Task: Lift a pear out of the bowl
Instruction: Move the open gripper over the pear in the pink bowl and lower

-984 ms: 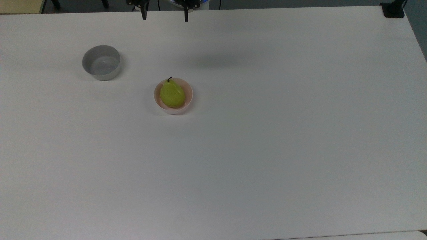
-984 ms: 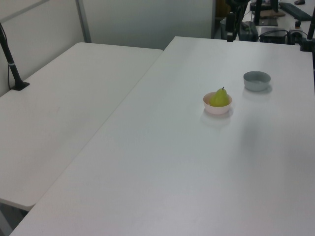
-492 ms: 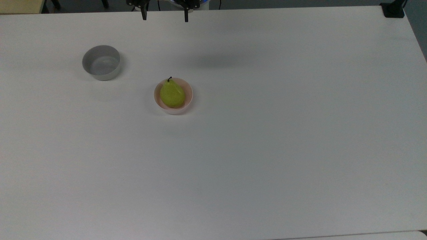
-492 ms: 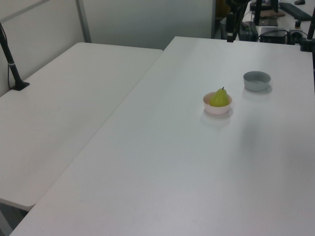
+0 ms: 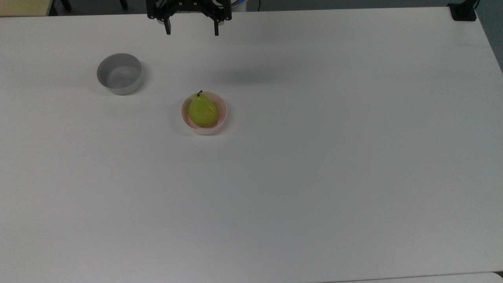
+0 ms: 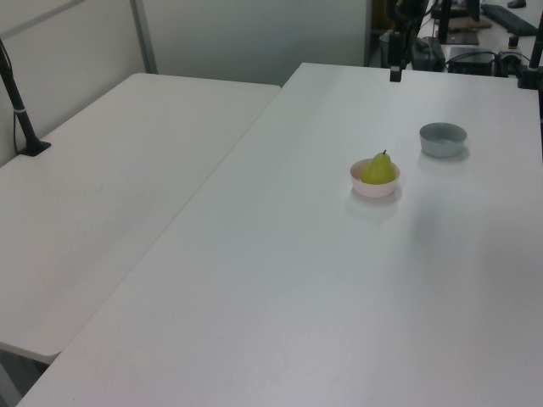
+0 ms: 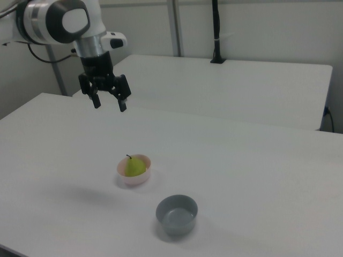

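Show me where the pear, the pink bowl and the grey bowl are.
pear [image 5: 202,111], top view, middle of its yellow-green body.
pink bowl [image 5: 223,113], top view, bare inner wall beside the pear.
grey bowl [image 7: 176,214], right view, its inside floor.

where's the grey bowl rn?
The grey bowl stands on the table, up and toward the top view's left of the pink bowl holding the pear, apart from it.
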